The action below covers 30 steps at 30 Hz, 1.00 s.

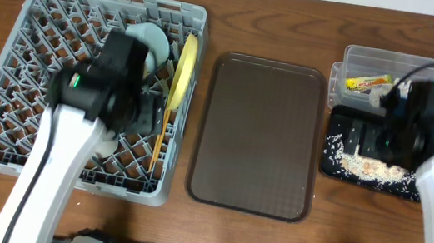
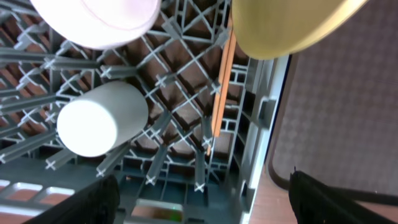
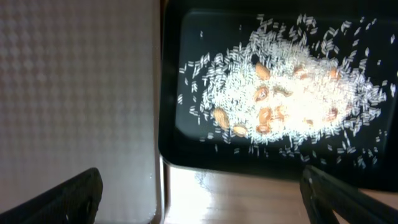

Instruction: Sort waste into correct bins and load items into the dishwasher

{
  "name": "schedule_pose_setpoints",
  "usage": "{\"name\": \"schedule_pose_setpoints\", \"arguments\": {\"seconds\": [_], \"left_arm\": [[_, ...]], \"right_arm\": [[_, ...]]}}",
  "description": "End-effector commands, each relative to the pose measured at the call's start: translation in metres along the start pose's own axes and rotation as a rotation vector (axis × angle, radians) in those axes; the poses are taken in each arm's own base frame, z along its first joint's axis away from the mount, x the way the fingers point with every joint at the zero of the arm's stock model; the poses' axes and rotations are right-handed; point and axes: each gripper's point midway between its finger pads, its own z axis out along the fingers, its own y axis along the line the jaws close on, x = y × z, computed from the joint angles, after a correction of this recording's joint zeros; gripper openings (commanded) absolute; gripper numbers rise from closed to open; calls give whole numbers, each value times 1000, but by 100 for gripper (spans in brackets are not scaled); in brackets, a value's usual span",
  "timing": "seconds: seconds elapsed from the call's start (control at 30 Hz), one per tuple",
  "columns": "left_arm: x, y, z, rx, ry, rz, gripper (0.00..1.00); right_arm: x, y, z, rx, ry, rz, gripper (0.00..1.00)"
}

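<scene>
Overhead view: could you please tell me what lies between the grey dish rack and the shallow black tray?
The dark brown serving tray lies between the dish rack and black tray, seen in the overhead view.

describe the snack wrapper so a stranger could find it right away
Look right of the dark brown serving tray, to the clear plastic tub. The wrapper lies inside it, a small yellow-green-orange strip; the black tray next to it holds pale food scraps.

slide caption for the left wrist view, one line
Open left gripper over the grey dish rack, loaded with a white cup, pale pink bowl, yellow plate and chopsticks.
</scene>
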Motion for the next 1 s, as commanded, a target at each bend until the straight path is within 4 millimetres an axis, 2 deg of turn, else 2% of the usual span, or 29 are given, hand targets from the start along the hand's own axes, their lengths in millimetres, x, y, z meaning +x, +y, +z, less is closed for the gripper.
{"name": "schedule_pose_setpoints", "arguments": {"seconds": [0.0,0.13,0.2,0.37,0.47,0.6,0.97], "left_arm": [[18,8,-19,36,-174,12,87],[36,14,-33,87,-391,33,87],[44,17,-41,110,-483,25,94],[63,24,-66,152,-645,14,95],[70,26,-78,167,-703,10,95],[75,28,-84,174,-733,8,95],[78,29,-80,170,-714,10,95]], "right_arm": [[10,2,-22,-2,-161,4,99],[18,5,-53,-21,-372,-10,99],[24,5,-68,-23,-451,-16,99],[34,8,-100,-37,-590,-28,99],[39,8,-111,-40,-632,-31,99],[44,8,-112,-39,-630,-31,99],[67,5,-96,-30,-516,-21,99]]}}
